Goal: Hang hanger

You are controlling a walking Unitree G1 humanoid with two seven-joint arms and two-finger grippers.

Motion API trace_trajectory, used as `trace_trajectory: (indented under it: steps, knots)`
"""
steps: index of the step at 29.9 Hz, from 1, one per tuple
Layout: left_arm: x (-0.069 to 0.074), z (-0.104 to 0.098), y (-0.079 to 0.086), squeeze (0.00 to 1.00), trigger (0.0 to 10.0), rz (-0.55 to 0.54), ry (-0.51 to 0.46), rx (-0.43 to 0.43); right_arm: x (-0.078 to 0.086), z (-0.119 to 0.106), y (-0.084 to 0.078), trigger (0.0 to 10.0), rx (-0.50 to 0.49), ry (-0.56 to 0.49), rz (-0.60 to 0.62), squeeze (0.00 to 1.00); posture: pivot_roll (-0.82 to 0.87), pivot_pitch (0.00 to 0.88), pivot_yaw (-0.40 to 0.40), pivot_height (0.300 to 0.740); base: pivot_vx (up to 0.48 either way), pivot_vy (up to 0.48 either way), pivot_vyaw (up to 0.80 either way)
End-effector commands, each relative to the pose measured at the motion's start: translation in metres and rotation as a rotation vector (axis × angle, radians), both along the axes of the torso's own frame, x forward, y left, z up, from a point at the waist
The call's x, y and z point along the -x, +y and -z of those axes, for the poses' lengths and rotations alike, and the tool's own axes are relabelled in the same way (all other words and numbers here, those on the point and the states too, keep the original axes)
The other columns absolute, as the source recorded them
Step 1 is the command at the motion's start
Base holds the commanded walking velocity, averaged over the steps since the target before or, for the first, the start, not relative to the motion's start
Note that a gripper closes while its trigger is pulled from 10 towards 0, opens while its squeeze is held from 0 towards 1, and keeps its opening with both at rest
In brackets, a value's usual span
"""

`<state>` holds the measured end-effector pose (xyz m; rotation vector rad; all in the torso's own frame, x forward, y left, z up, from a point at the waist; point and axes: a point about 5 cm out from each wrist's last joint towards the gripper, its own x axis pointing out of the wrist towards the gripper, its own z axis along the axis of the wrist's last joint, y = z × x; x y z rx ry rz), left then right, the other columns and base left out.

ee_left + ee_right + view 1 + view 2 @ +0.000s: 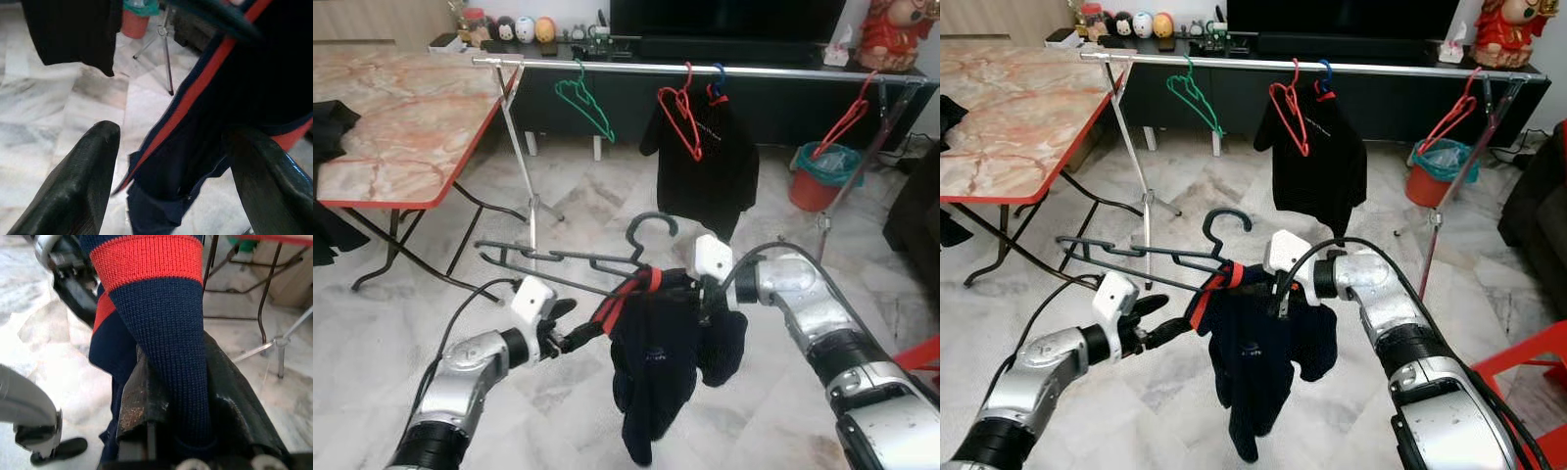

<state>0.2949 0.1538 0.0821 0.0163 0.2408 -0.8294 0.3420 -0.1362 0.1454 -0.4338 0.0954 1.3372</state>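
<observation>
A dark grey hanger is held low in front of me, hook up, with a navy garment with red stripes draped over it. My right gripper is shut on the garment's knit fabric at the hanger's right end. At the left, my left gripper is open, with its fingers on either side of the garment's red-striped edge. The silver clothes rail runs across the room beyond, higher than the hanger.
On the rail hang a green hanger, a red hanger, a black shirt and another red hanger. A marble-topped folding table stands left. A red bucket sits behind the rail's right stand.
</observation>
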Motion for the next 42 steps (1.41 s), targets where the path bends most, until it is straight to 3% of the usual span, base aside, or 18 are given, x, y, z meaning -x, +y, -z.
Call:
trace_trajectory:
  steps: [1, 11, 23, 26, 31, 32, 34, 35, 42]
  knots:
    - [0.001, 0.000, -0.001, 0.00, 10.0, 0.013, -0.009, -0.018, -0.004, -0.017, 0.000, 10.0, -0.032, -0.047, -0.009, 0.00, 0.09, 0.000, 0.005, 0.740, 0.000, 0.000, 0.00]
    - [0.005, 0.000, -0.001, 0.00, 10.0, 0.074, -0.011, -0.037, -0.002, -0.024, -0.003, 10.0, -0.053, -0.030, -0.051, 0.00, 0.09, 0.000, 0.007, 0.740, 0.000, 0.000, 0.00]
    - [0.000, -0.001, 0.001, 0.00, 10.0, 0.039, -0.061, -0.107, 0.000, -0.026, -0.001, 10.0, -0.036, -0.011, -0.094, 0.00, 0.09, 0.000, 0.000, 0.740, 0.000, 0.000, 0.00]
    - [-0.002, 0.000, 0.009, 0.00, 10.0, -0.012, -0.086, -0.149, 0.000, -0.023, -0.003, 10.0, -0.012, -0.006, -0.088, 0.00, 0.09, 0.000, 0.001, 0.740, 0.000, 0.000, 0.00]
    - [0.006, 0.005, 0.018, 0.00, 10.0, 0.018, -0.050, -0.166, 0.000, -0.020, -0.005, 10.0, 0.001, 0.003, -0.082, 0.00, 0.10, 0.000, 0.000, 0.740, 0.000, 0.000, 0.00]
    - [0.011, 0.009, 0.020, 0.16, 10.0, 0.055, -0.023, -0.178, 0.000, -0.019, -0.005, 10.0, 0.006, 0.005, -0.082, 0.00, 0.10, 0.000, 0.001, 0.740, 0.000, 0.000, 0.00]
    - [0.014, 0.010, 0.021, 0.16, 10.0, 0.075, -0.008, -0.180, 0.000, -0.020, -0.005, 10.0, 0.008, 0.006, -0.084, 0.00, 0.10, 0.000, 0.001, 0.740, 0.000, 0.000, 0.00]
    - [0.015, 0.011, 0.019, 0.00, 10.0, 0.093, 0.004, -0.168, 0.000, -0.020, -0.004, 10.0, 0.013, 0.005, -0.091, 0.00, 0.10, 0.000, 0.000, 0.740, 0.000, 0.000, 0.00]
    - [0.014, 0.011, 0.009, 0.00, 10.0, 0.130, 0.001, -0.160, 0.001, -0.021, -0.002, 10.0, 0.017, 0.003, -0.106, 0.00, 0.09, 0.000, -0.002, 0.740, 0.000, 0.000, 0.00]
